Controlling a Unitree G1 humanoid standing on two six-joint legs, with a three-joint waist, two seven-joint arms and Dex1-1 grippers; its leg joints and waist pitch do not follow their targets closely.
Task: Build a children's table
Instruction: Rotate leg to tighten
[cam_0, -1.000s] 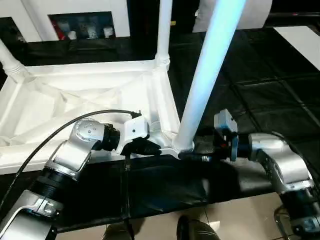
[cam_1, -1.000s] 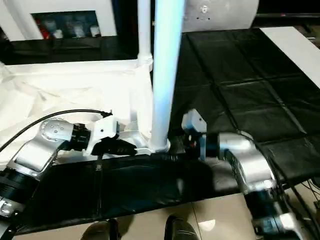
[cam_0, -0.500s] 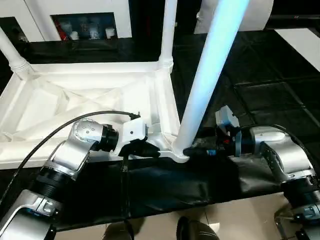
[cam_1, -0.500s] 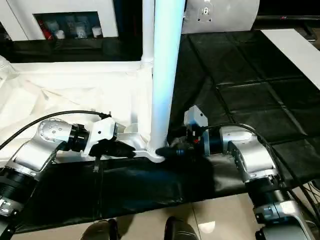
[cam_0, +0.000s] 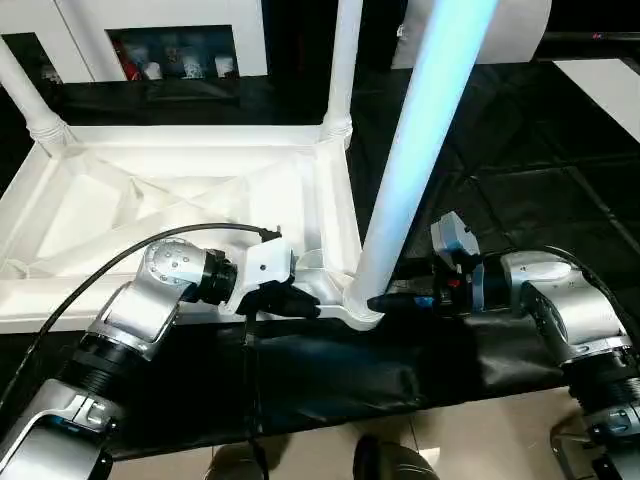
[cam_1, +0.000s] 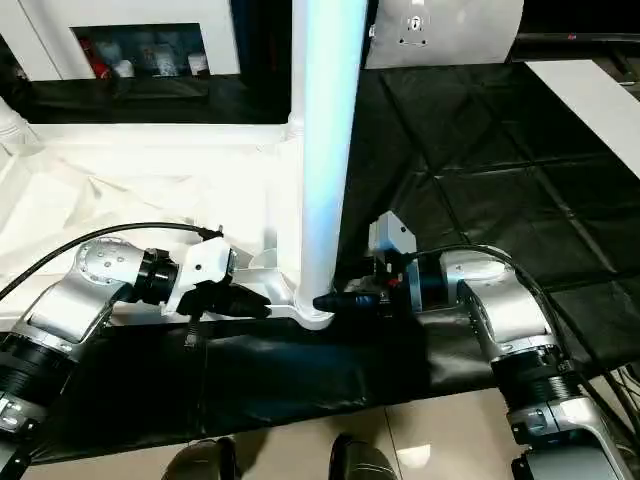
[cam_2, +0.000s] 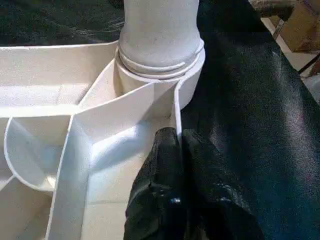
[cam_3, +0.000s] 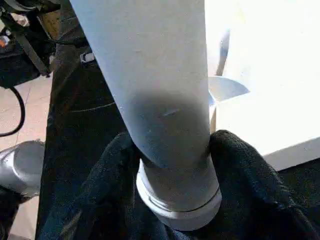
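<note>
The white tabletop (cam_0: 150, 200) lies upside down on a black mat, rim up. Three white legs stand in its corner sockets: one far left (cam_0: 25, 95), one far right (cam_0: 345, 60), and a thick-looking one (cam_0: 410, 160) at the near right corner socket (cam_2: 165, 65). My left gripper (cam_0: 300, 300) is shut on the tabletop's rim wall just beside that socket; its black fingers (cam_2: 172, 150) pinch the thin rib. My right gripper (cam_0: 385, 300) is shut around the near leg's base, one black finger (cam_3: 115, 165) on each side of the tube just above the socket.
The black mat (cam_0: 520, 180) covers the work table to the right and in front. A white shelf unit (cam_0: 170, 50) with small items stands at the back. Beige floor (cam_0: 480, 430) and dark shoes (cam_0: 385, 460) show at the near edge. A black cable (cam_0: 100, 270) loops over my left forearm.
The view has shifted slightly. My right gripper has closed, bringing its fingers onto the near leg's base. The left gripper has kept its hold on the rim.
</note>
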